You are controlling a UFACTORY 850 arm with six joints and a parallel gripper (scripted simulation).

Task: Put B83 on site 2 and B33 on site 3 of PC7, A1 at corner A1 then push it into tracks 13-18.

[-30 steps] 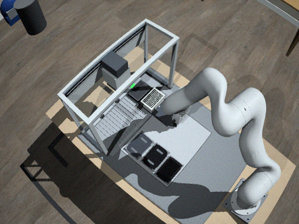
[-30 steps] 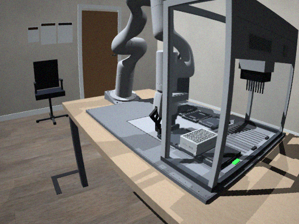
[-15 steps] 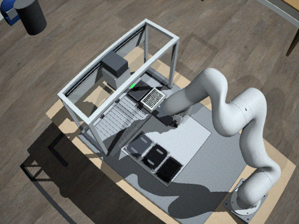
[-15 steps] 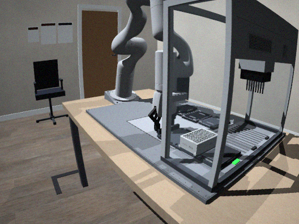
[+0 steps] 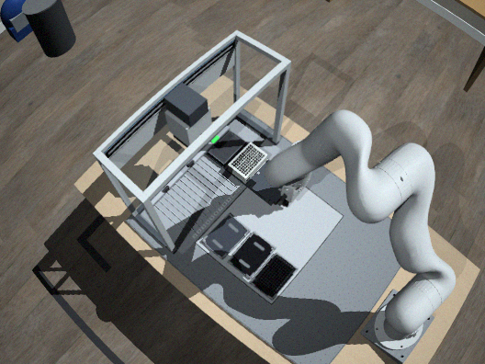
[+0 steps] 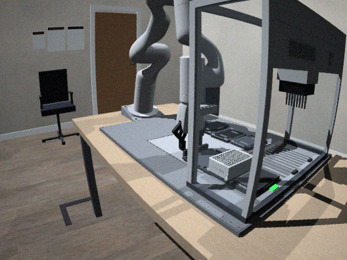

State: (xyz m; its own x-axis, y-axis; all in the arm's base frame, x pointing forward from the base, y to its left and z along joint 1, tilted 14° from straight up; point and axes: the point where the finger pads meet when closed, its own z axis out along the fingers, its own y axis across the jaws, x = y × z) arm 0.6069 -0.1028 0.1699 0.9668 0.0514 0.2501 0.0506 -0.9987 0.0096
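Observation:
The plate carrier PC7 lies in the rightmost tracks of the rails, under the frame. The green lamp behind it is lit and also shows in the exterior view. The white deep-well block B83 sits on the carrier's middle site. A dark flat plate, B33, lies on the site beyond it. The site by the handle looks empty, partly hidden by the arm. The black plate B38 sits in the nest nearest the arm's base. My gripper is open at the carrier's handle end, holding nothing.
The two other nests are empty. The instrument frame post stands right beside my gripper. The pipetting head hangs over the rails. The bare tracks lie left of the carrier.

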